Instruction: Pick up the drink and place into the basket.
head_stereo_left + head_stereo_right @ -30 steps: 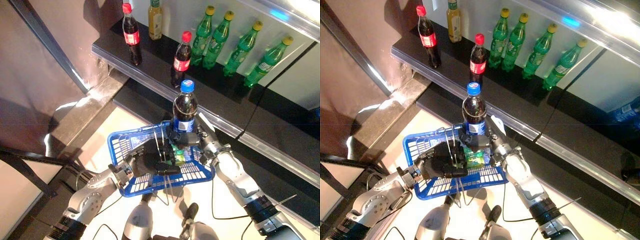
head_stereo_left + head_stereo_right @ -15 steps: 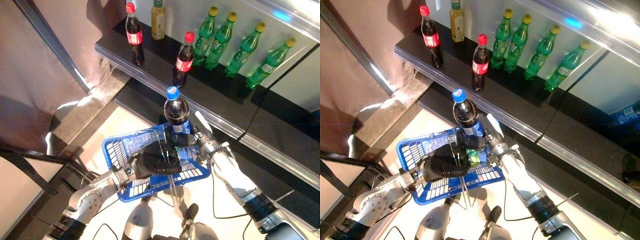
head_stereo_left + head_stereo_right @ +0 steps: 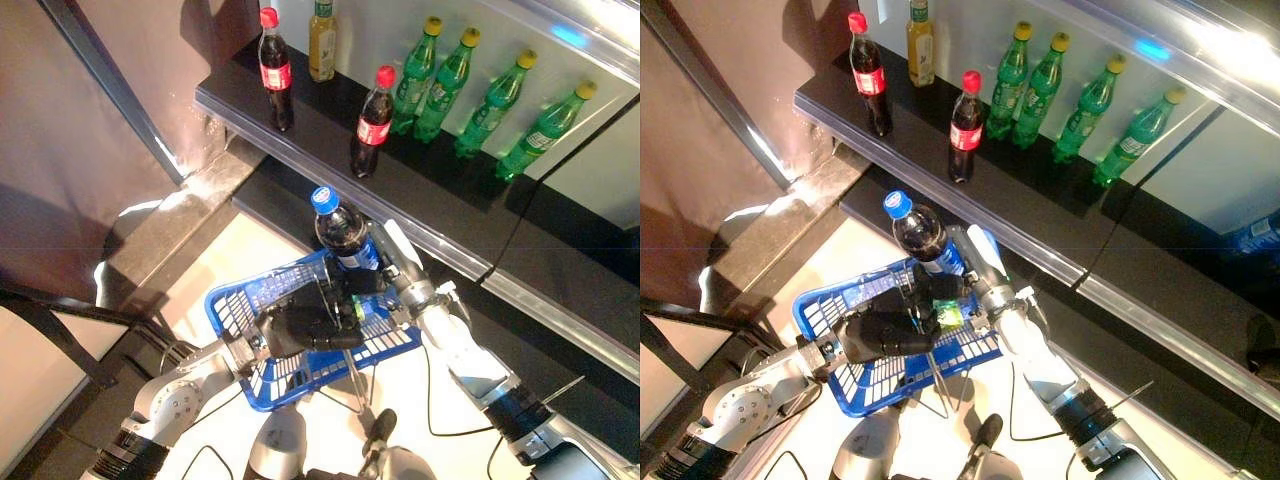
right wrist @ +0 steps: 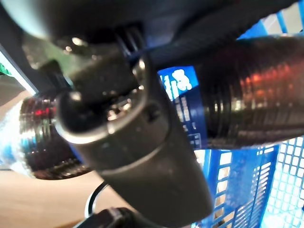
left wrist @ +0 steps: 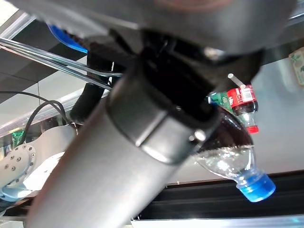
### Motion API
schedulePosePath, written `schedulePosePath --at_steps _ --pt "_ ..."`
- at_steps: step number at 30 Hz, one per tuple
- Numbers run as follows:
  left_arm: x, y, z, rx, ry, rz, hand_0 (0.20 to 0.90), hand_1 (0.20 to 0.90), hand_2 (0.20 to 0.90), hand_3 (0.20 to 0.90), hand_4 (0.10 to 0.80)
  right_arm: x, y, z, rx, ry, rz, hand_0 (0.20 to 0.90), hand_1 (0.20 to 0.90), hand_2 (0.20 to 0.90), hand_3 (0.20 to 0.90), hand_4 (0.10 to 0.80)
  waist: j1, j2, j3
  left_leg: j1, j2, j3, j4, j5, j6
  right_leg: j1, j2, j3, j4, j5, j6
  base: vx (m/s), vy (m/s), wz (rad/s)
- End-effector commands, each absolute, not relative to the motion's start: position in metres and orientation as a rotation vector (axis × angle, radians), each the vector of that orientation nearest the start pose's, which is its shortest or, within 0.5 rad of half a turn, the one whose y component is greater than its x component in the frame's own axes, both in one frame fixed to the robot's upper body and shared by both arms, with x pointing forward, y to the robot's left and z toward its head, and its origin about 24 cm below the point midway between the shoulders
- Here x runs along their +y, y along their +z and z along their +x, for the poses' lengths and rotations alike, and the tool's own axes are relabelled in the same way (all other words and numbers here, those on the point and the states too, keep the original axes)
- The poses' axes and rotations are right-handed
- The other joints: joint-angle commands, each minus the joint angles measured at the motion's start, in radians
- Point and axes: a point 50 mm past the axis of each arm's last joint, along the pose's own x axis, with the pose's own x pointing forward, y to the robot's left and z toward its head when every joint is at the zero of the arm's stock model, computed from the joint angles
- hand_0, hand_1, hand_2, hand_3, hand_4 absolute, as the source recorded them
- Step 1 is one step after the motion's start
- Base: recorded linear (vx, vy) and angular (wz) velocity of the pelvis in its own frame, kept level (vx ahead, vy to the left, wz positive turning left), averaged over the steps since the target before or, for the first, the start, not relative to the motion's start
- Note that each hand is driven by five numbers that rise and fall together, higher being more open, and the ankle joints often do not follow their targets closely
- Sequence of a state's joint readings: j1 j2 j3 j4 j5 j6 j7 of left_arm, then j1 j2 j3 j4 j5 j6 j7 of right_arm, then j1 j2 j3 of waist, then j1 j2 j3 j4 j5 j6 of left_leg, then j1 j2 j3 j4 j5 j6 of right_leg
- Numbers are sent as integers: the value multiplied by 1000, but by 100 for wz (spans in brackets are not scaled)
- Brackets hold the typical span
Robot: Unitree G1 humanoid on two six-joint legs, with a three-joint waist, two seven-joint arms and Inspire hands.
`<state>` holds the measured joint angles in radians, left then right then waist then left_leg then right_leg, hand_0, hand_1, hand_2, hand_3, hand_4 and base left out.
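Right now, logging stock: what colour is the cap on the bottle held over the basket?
Blue; the cola bottle cap shows best in the left eye view.

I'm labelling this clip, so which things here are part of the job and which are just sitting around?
In the job:
- blue-capped cola bottle, tilted, held by the right hand
- blue basket, handle in the left hand

Just there:
- two red-capped cola bottles
- yellow drink bottle
- four green bottles
- dark shelf

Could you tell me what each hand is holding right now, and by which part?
The right hand grips the blue-capped cola bottle around its lower body. The left hand is closed on the blue basket's wire handle.
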<state>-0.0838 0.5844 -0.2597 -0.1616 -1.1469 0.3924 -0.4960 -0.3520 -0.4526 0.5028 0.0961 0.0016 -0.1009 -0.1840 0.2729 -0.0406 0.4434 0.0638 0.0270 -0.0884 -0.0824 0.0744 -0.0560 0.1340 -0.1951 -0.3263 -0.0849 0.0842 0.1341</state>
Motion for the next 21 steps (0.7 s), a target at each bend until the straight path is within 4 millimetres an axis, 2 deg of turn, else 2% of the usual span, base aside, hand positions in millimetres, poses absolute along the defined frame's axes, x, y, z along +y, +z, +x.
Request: schedulePosePath --at_steps 1,4,9,21 --pt "86 181 193 -330 -1580 -929 300 300 300 200 100 -77 92 272 -432 423 -294 300 300 300 200 100 -8 -5 -412 41 42 126 -5 -78 -12 26 -70 -47 45 -43 64 0 0 0" --pt "86 181 192 -334 -1580 -924 300 300 300 200 100 -79 91 270 -419 412 -249 300 300 300 200 100 -10 -4 -411 41 43 125 -5 -78 -13 25 -70 -48 45 -42 64 0 0 0" --pt "90 180 192 -346 -1563 -918 300 300 300 200 100 -89 95 268 -390 371 -37 300 300 300 200 100 -22 1 -409 45 47 131 -5 -78 -15 27 -71 -43 43 -41 64 0 0 0" --pt "100 178 193 -354 -1536 -916 300 300 300 200 100 -115 110 267 -470 271 30 300 300 300 200 100 -43 4 -417 51 48 145 -5 -81 -14 23 -70 -33 44 -42 63 0 0 0"
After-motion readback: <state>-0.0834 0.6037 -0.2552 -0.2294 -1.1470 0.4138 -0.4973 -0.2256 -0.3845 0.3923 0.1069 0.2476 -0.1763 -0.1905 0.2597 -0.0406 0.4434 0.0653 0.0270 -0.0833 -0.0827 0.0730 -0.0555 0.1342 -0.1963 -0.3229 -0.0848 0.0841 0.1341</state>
